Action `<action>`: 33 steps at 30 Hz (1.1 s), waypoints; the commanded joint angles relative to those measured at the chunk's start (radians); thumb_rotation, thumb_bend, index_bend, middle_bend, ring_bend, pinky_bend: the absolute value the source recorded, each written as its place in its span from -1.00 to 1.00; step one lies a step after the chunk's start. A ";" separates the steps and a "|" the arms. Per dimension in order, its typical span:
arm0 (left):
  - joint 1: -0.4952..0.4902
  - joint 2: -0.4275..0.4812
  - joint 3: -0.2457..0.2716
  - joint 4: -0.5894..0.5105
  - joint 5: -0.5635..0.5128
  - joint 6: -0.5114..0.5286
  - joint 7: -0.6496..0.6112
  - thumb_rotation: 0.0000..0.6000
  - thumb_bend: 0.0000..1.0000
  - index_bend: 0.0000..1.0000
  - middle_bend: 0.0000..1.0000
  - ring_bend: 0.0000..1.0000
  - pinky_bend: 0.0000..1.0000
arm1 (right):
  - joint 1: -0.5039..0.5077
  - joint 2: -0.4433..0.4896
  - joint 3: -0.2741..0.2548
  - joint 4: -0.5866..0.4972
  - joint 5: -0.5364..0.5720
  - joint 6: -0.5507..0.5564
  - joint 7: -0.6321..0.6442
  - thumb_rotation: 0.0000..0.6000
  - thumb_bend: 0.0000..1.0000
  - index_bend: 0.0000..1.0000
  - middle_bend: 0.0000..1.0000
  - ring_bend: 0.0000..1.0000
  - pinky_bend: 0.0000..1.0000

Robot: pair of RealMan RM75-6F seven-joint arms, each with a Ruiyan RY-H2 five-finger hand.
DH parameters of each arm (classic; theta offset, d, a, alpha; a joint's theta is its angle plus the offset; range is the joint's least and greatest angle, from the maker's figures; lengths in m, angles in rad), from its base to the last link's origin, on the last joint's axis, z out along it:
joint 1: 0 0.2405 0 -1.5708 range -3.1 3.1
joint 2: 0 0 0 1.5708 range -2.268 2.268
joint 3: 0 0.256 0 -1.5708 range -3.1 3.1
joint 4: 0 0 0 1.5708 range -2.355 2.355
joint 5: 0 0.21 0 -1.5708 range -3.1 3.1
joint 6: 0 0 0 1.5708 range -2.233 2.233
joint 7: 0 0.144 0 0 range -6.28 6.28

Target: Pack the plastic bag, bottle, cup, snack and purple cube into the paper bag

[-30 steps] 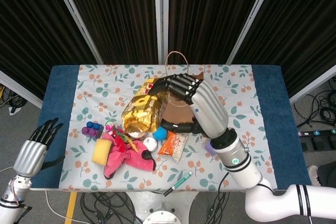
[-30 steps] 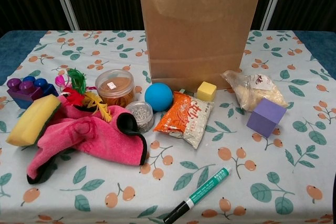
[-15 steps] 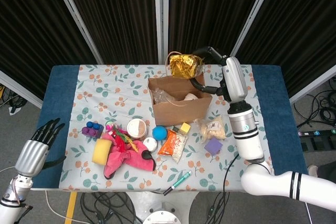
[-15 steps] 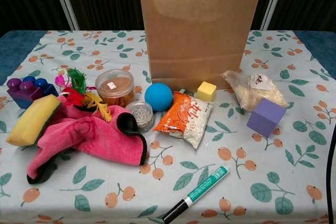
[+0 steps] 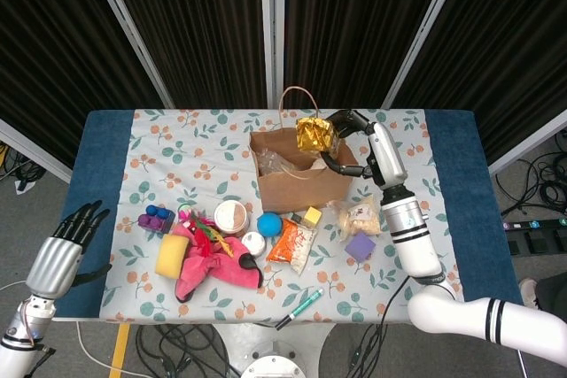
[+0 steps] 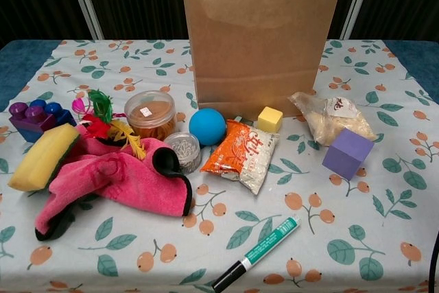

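1. Left hand (image 5: 66,245): holds nothing, fingers spread, off the table's edge.
2. Purple cube (image 6: 348,153) and snack (image 6: 242,155): on the table, nearer than the right hand.
3. Right hand (image 5: 359,142): grips gold packet (image 5: 313,135) above the paper bag (image 5: 301,185) mouth.

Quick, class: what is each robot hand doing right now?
Left hand: open, holding nothing.
Right hand: holding the gold snack over the paper bag.

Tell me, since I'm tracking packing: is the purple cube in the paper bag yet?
Out. The purple cube sits on the tablecloth beside the paper bag.
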 commanded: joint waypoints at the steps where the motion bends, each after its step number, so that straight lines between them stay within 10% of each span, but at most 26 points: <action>1: 0.001 -0.001 -0.001 0.000 -0.001 0.001 -0.002 1.00 -1.00 -0.83 -0.85 -0.88 -0.63 | -0.001 0.017 -0.002 0.001 -0.006 -0.045 0.024 1.00 -0.59 -0.03 -0.15 -0.42 -0.37; 12: 0.000 0.001 -0.001 0.002 -0.002 0.000 -0.005 1.00 -1.00 -0.83 -0.85 -0.87 -0.63 | -0.002 0.041 -0.006 0.011 -0.006 -0.109 0.045 1.00 -0.72 -0.58 -0.52 -0.82 -0.69; 26: -0.003 0.001 -0.003 -0.003 -0.001 0.001 -0.008 1.00 -1.00 -0.83 -0.85 -0.88 -0.63 | -0.061 0.095 0.024 -0.050 -0.132 0.001 0.066 1.00 -0.73 -0.60 -0.52 -0.81 -0.70; 33: -0.005 -0.001 -0.004 -0.005 -0.001 0.000 -0.015 1.00 -1.00 -0.83 -0.85 -0.88 -0.63 | -0.191 0.240 -0.112 -0.103 -0.252 0.140 -0.299 1.00 -0.84 -0.37 -0.32 -0.59 -0.63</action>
